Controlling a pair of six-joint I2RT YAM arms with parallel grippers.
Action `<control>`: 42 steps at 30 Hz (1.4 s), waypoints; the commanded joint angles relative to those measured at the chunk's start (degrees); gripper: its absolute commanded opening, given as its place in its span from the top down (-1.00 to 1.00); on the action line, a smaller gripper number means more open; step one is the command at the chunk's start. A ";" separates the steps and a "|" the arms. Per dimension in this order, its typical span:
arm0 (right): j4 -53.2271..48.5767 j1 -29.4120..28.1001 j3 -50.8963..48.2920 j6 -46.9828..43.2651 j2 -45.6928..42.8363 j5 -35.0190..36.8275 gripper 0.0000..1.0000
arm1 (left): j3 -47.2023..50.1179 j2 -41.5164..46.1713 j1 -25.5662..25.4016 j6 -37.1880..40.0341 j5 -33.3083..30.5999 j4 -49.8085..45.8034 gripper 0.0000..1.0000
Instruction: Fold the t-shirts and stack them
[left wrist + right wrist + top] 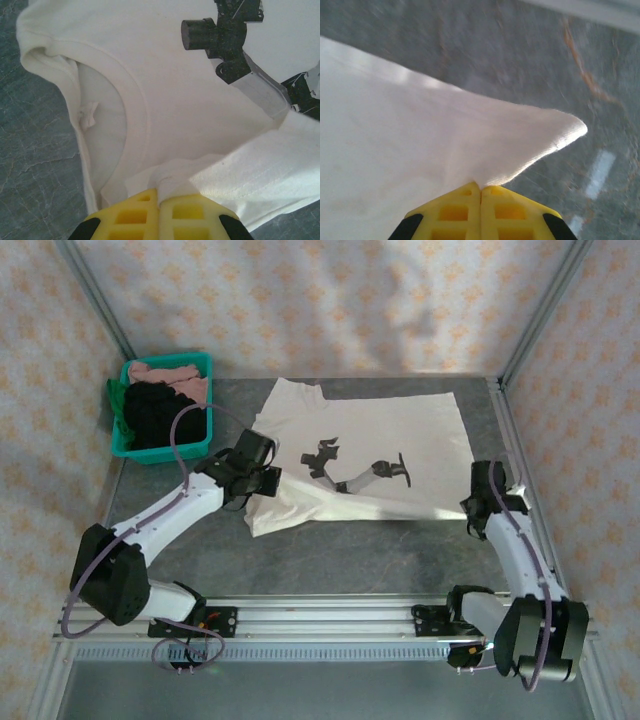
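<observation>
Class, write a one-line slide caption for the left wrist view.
Left gripper shut on a bunched edge of the cream-white t-shirt, near its neckline and black print.

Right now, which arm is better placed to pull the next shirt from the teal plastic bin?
Left. The left gripper, shut on the large cream-white t-shirt, sits beside the teal bin; the right gripper pinches the shirt's right-hand corner.

Right claw (480, 192) clamped on cream-white t-shirt (395, 145) hem corner — grey table (520, 55) beyond, blurred
</observation>
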State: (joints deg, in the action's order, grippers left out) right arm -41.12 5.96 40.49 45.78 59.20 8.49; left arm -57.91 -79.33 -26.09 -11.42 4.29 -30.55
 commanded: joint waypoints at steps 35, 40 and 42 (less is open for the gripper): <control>-1.15 0.10 27.06 -17.80 36.75 -4.35 0.05 | -10.79 -11.33 3.50 -6.14 -9.82 -6.47 -0.22; 3.47 0.16 12.40 -16.14 28.27 -7.85 -0.06 | 4.86 1.27 3.50 -16.11 -6.01 -2.06 -0.56; 5.59 0.20 8.77 -15.14 27.27 -9.24 -0.06 | 11.46 4.61 3.42 -18.82 -2.51 1.13 -0.56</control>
State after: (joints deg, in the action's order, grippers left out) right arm -37.71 5.96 53.67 28.84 86.96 0.19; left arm -52.86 -77.67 -22.76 -23.51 -1.83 -32.32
